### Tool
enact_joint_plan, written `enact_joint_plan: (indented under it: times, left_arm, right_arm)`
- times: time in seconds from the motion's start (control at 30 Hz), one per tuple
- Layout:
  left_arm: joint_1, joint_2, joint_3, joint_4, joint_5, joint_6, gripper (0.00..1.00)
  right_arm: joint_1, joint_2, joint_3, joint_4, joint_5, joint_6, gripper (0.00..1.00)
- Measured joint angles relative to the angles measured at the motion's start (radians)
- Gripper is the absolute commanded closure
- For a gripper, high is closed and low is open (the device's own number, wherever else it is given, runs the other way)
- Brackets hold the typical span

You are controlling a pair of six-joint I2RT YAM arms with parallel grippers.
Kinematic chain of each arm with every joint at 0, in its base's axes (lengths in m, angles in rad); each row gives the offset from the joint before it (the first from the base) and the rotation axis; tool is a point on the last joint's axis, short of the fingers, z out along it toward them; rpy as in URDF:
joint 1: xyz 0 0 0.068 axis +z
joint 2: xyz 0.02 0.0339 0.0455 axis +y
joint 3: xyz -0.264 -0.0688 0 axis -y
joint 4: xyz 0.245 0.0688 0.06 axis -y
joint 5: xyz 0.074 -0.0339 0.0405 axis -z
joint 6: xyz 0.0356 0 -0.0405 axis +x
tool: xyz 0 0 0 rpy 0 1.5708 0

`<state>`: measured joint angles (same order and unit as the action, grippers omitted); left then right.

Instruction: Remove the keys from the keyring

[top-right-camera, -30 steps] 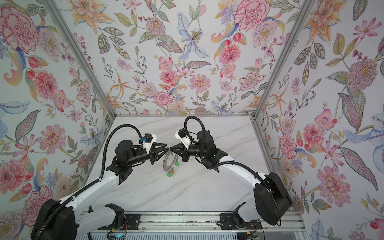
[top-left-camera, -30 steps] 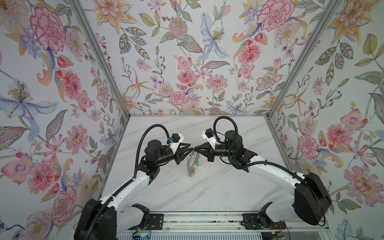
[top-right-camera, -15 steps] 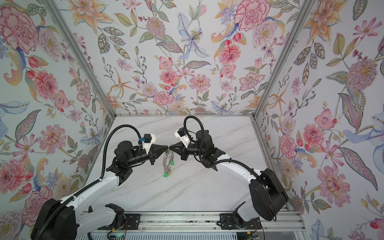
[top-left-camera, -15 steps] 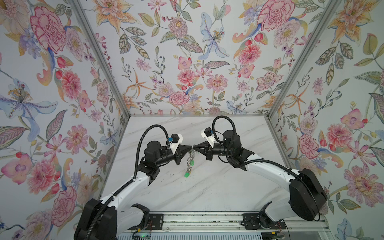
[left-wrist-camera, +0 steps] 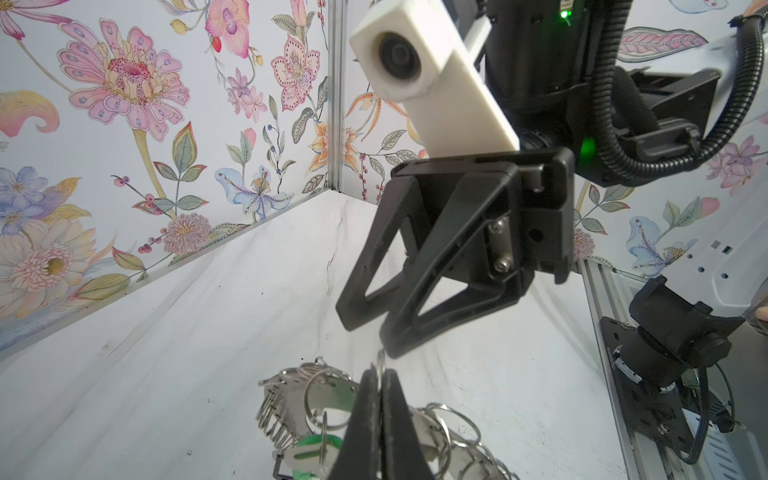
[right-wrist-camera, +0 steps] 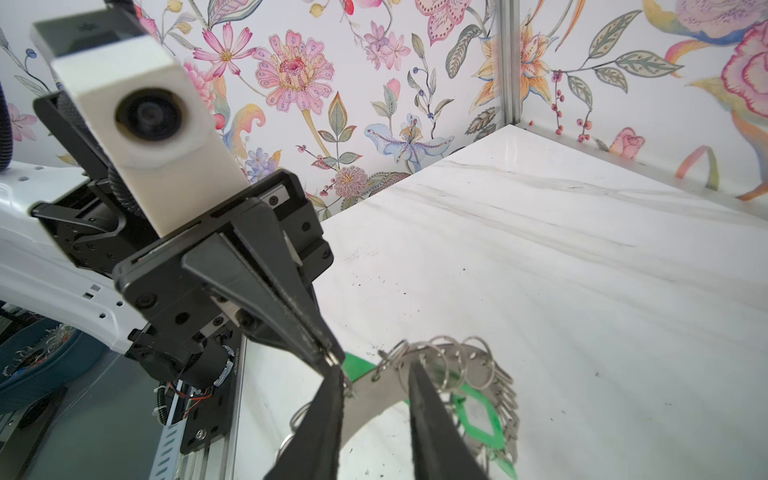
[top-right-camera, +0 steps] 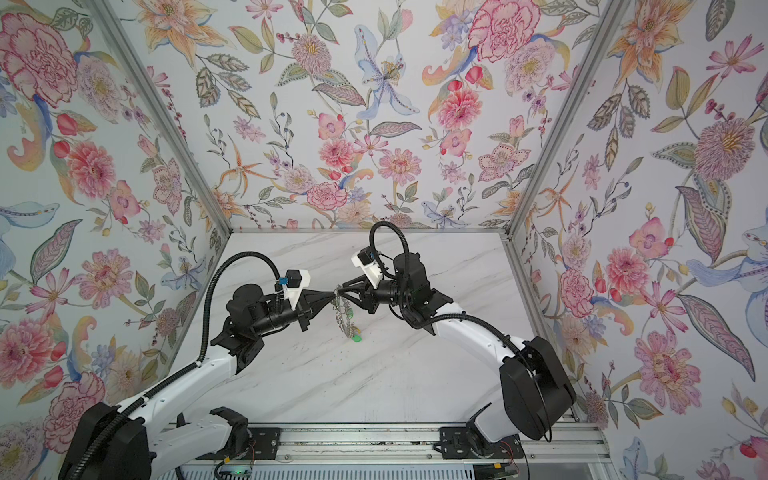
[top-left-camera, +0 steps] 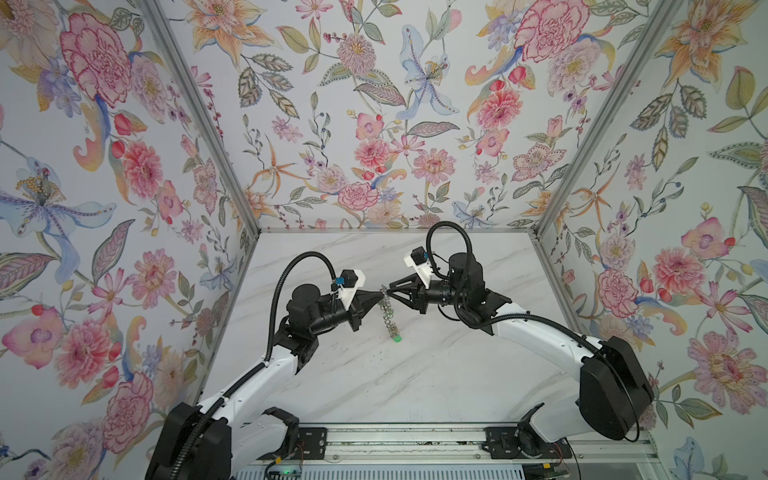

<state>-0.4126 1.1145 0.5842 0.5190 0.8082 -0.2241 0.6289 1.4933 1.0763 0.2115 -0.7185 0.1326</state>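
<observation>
Right wrist | left pincer (right-wrist-camera: 330, 359) clenched on keyring (right-wrist-camera: 370, 405) loop | right pincer (right-wrist-camera: 376, 370) parted at keyring rim

I see bare counter (top-left-camera: 374, 374) all around the keyring (top-left-camera: 388, 316), which hangs mid-counter, edge-on. My left gripper (top-left-camera: 380, 294) and right gripper (top-left-camera: 390, 289) meet tip to tip at its top, each blocking the other's way across. Flowered walls (top-left-camera: 374, 124) close three sides, and the rail (top-left-camera: 415, 440) bounds the near edge.
</observation>
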Motion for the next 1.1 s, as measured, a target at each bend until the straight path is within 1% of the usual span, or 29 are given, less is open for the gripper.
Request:
enact_joint_plan:
  times: [0.07, 0.2, 0.3, 0.43, 0.6, 0.8, 0.97, 1.07, 1.1]
  left_arm:
    - [0.000, 0.000, 0.000, -0.003, 0.000, 0.002, 1.00]
    - [0.000, 0.005, -0.002, -0.004, 0.011, 0.013, 1.00]
    - [0.000, 0.018, -0.002, -0.021, 0.027, 0.030, 1.00]
    - [0.000, 0.048, -0.002, -0.040, 0.042, 0.045, 1.00]
    - [0.000, 0.092, -0.002, -0.048, 0.064, 0.053, 1.00]
    - [0.000, 0.109, -0.002, -0.047, 0.080, 0.053, 1.00]
    - [0.000, 0.109, -0.002, -0.048, 0.089, 0.053, 1.00]
    - [0.002, 0.109, -0.002, -0.054, 0.094, 0.053, 1.00]
    - [0.002, 0.109, -0.002, -0.056, 0.094, 0.053, 1.00]
  right_arm:
    - [-0.018, 0.024, 0.095, -0.117, -0.015, -0.042, 0.69]
    - [-0.023, 0.103, 0.312, -0.410, -0.062, -0.186, 0.69]
    - [-0.014, 0.151, 0.386, -0.591, -0.080, -0.283, 0.69]
    - [-0.002, 0.185, 0.391, -0.736, -0.096, -0.355, 0.70]
    - [0.006, 0.219, 0.394, -0.809, -0.122, -0.396, 0.71]
    - [0.007, 0.239, 0.411, -0.829, -0.132, -0.414, 0.73]
    - [0.024, 0.255, 0.431, -0.829, -0.137, -0.418, 0.79]
    - [0.032, 0.263, 0.438, -0.837, -0.128, -0.428, 0.86]
    - [0.032, 0.266, 0.439, -0.844, -0.123, -0.432, 0.86]
